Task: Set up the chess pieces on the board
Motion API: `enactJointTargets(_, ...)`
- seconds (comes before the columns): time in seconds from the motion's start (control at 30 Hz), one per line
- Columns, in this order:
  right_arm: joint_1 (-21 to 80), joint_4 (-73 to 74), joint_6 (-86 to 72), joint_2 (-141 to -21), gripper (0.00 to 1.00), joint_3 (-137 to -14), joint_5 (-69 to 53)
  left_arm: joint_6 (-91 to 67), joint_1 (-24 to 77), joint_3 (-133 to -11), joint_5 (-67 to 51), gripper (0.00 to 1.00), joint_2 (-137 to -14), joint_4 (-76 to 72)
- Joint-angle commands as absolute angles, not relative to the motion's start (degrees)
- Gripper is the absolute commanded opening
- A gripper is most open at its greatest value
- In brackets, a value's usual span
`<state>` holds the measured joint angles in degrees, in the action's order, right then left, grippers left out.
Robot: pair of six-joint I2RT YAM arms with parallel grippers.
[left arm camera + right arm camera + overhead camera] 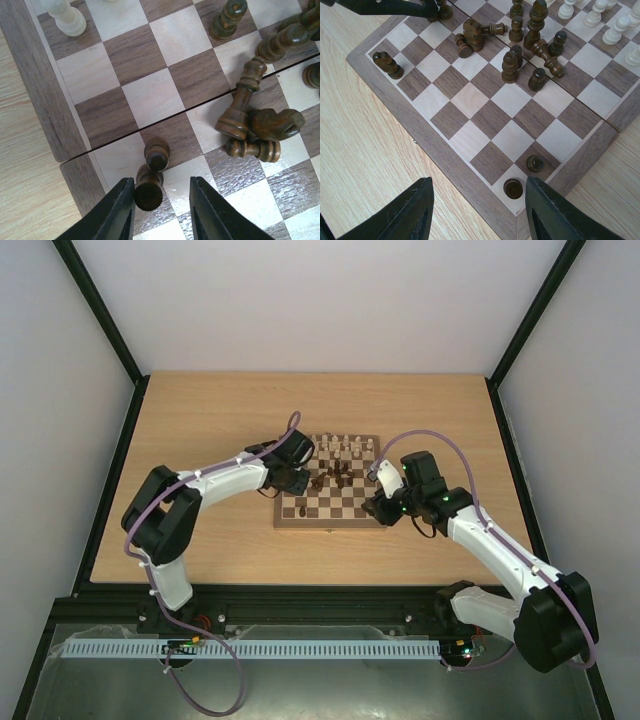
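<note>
At the left gripper, dark pawn upright, long axis vertical.

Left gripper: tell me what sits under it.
A dark pawn sits between the fingers of the open left gripper, a second pawn just beyond it, both on the board. Whatever lies beneath the fingers themselves is covered.
</note>
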<state>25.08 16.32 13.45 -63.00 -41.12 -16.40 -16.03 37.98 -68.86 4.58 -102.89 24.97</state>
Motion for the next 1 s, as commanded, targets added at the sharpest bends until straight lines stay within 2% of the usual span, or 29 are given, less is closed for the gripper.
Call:
enactJointTargets(0.0,24.7,16.0,13.5,-62.1,0.52,-40.2,-16.9,-15.2,37.5,-70.8,5.4,0.26,-104.8,25.8)
enactJointTargets(0.5,24.7,16.0,13.7,-62.5,0.52,-40.0,-17.0,-15.2,37.4,-68.7,7.0,0.07,-103.1,26.7)
enactJointTargets(0.97,24.7,16.2,14.1,-63.6,0.52,-40.2,-18.2,-16.1,39.8,-57.9,2.1,0.07,-91.9,30.1)
